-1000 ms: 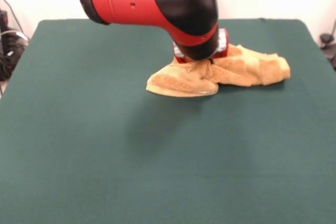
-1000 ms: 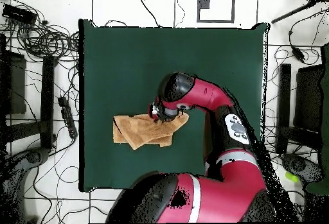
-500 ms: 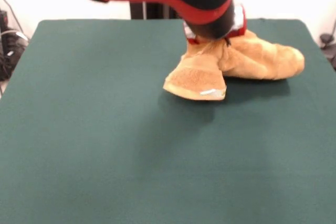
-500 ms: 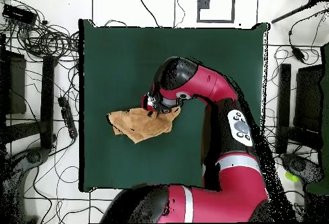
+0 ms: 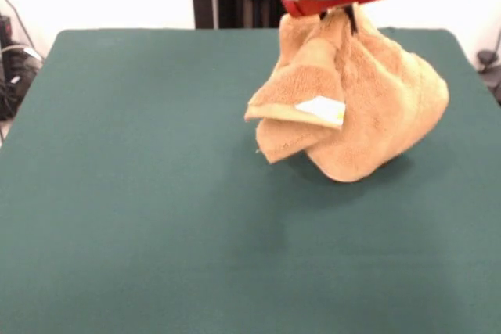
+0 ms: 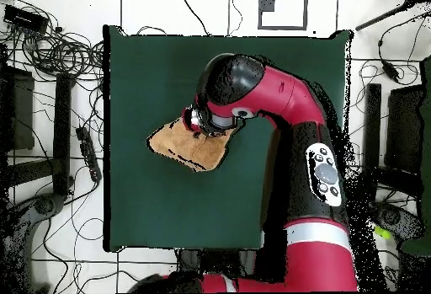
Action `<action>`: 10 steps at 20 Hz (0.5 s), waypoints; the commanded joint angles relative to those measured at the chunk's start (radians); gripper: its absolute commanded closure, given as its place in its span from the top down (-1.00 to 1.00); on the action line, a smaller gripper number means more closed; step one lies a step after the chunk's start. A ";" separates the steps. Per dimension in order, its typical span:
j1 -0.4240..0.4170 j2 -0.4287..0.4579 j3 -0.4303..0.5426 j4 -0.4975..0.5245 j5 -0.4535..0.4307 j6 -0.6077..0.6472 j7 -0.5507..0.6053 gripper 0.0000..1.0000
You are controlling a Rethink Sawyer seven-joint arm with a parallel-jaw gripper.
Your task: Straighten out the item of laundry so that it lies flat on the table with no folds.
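The pincer point(image 5: 338, 10) is clamping the top of the towel point(image 5: 368, 107), and the cloth is hanging straight down from it in a bunched, folded mass. In the front view the towel is spreading wider below the pincer, with one folded flap jutting out sideways; a small white label point(image 5: 321, 107) is showing on that flap. The lowest folds are appearing to sit at or just above the green surface point(image 5: 156, 217); contact cannot be told. In the overhead view the towel point(image 6: 187, 143) is lying mostly beside and beneath the pincer point(image 6: 199, 125), reaching away from the red arm point(image 6: 278, 97) toward the surface's point(image 6: 168, 63) edge, yet staying inside that edge.
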 commanded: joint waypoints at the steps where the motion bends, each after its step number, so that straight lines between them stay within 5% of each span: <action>1: 0.049 -0.014 0.013 -0.044 0.051 0.146 0.344 -1.00; 10: 0.023 -0.149 0.013 0.265 0.131 -0.201 0.221 -1.00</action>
